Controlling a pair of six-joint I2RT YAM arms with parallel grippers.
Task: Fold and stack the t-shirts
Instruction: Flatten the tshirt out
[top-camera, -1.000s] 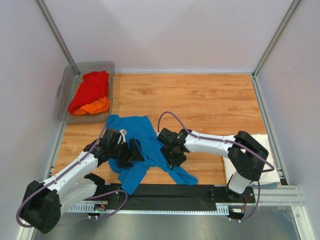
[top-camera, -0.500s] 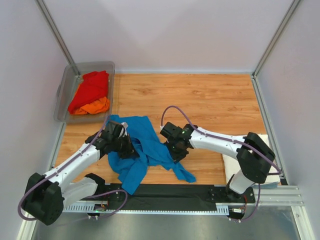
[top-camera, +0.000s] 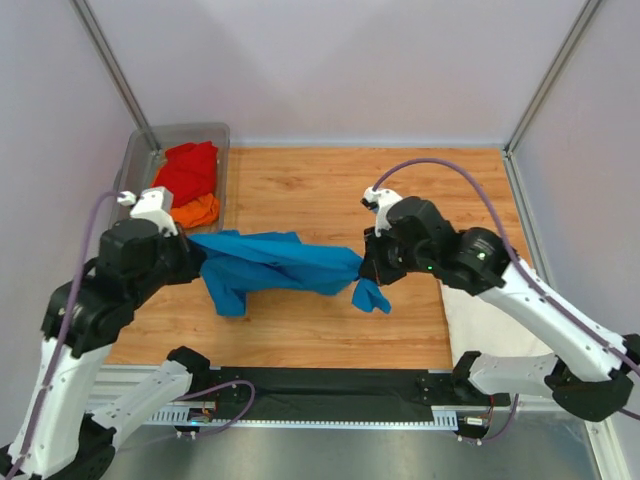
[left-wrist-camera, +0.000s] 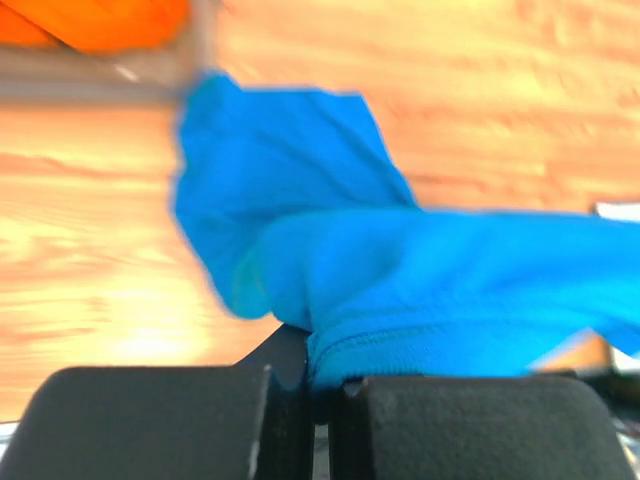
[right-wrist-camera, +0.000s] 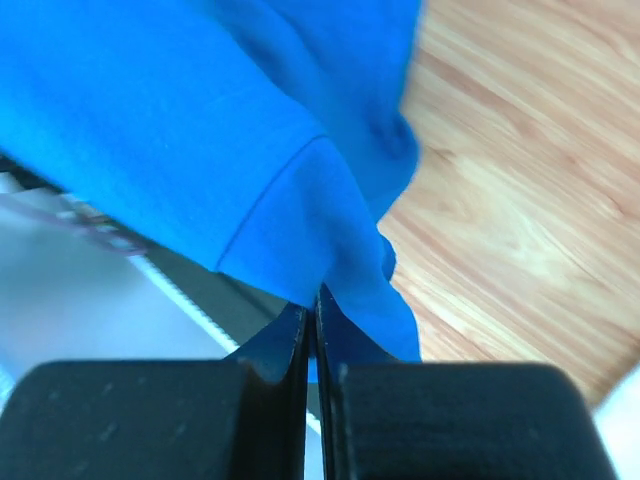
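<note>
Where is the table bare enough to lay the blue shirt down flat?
The table is bare behind the stretched blue t-shirt, between the tub and the right wall. Crowded: the tub's corner, and the white t-shirt at the near right.

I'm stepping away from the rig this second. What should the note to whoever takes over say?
The left gripper is shut on one end of the blue t-shirt; the right gripper is shut on the other end.
The shirt hangs stretched between them above the table, unfolded.
The red t-shirt and orange t-shirt lie crumpled in the tub, far left.
The white t-shirt lies at the right edge and looks folded.
Left: lay the blue flat, fold and stack it, then red and orange.
</note>
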